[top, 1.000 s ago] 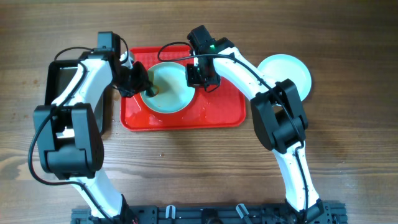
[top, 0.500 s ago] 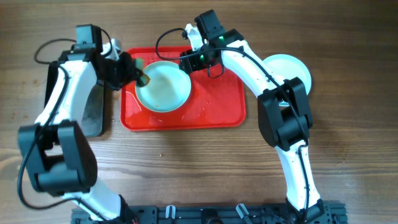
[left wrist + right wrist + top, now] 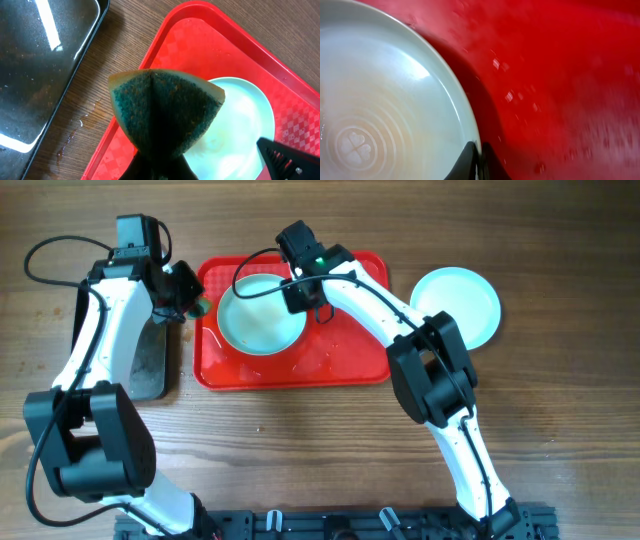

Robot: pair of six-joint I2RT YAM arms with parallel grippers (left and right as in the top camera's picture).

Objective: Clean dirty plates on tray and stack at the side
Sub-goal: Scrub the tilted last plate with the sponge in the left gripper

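The right hand (image 3: pixel 478 151) is pinching the rim of the plate (image 3: pixel 258 320) at about 2 o'clock, with its jaws drawn narrow on the thin edge. The plate is lying in the red tray (image 3: pixel 350 355), toward the tray's 9 o'clock side. The left hand (image 3: pixel 193 300) is gripping a folded sponge (image 3: pixel 165 107) at the plate's 10 o'clock. The plate is looking stiff, glossy and wet, so probably slippery; a deeper hold over the rim is seeming safer. A second plate (image 3: pixel 458 305) is resting on the bench (image 3: pixel 560 430) at the tray's 3 o'clock.
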